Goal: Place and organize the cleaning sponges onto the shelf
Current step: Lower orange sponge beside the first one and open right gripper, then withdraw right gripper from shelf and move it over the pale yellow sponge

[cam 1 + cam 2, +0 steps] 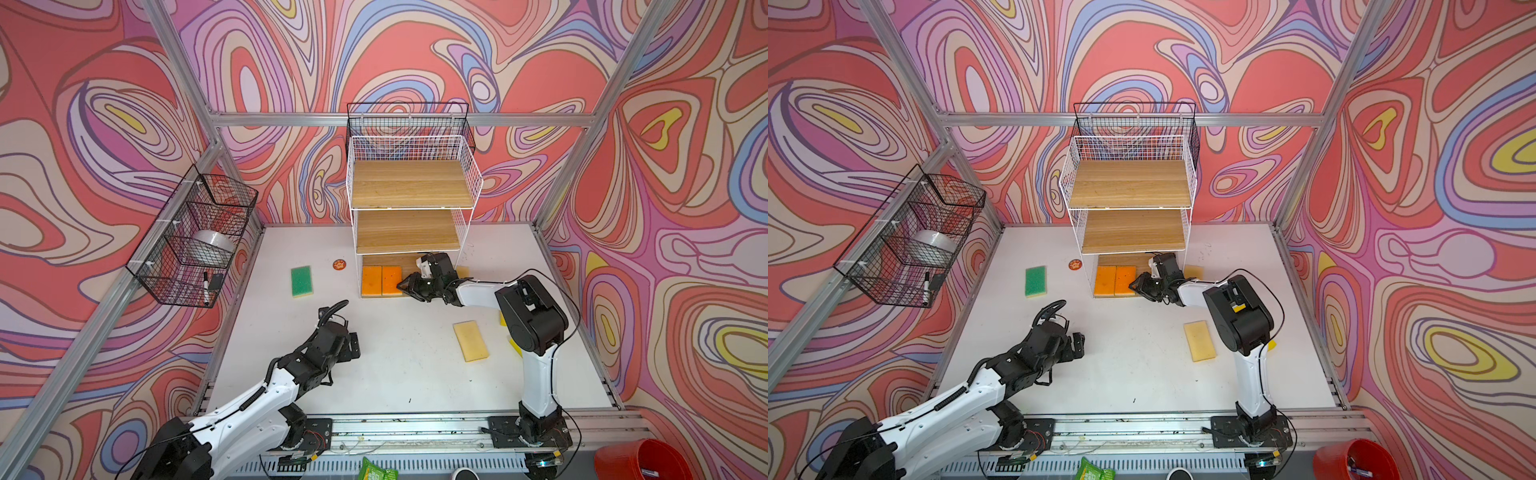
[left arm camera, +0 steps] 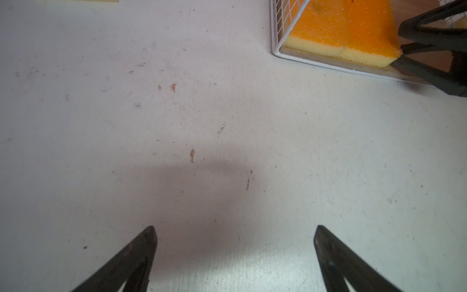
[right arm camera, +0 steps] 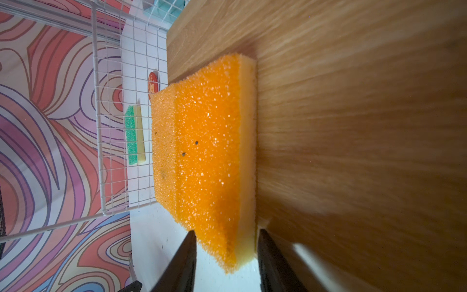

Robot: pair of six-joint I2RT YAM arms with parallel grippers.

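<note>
Two orange sponges (image 1: 371,280) (image 1: 1105,280) lie side by side on the bottom board of the white wire shelf (image 1: 411,185) (image 1: 1131,185). My right gripper (image 1: 403,286) (image 1: 1133,286) (image 3: 226,235) is open, and its fingers straddle the near corner of the right orange sponge (image 3: 207,151), which rests on the board. A green sponge (image 1: 301,281) (image 1: 1035,281) lies left of the shelf. A pale yellow sponge (image 1: 471,340) (image 1: 1200,340) lies mid-table. Another pale one (image 1: 462,272) shows right of the shelf. Yellow sponge edges (image 1: 515,345) peek from behind the right arm. My left gripper (image 1: 355,345) (image 1: 1079,343) (image 2: 233,232) hangs wide open and empty over bare table.
A small orange disc (image 1: 339,264) lies left of the shelf's foot. Black wire baskets (image 1: 195,241) hang on the left wall and hold a tape roll and a marker. Another black basket (image 1: 409,120) hangs behind the shelf top. A red bucket (image 1: 640,461) stands off the table's front right.
</note>
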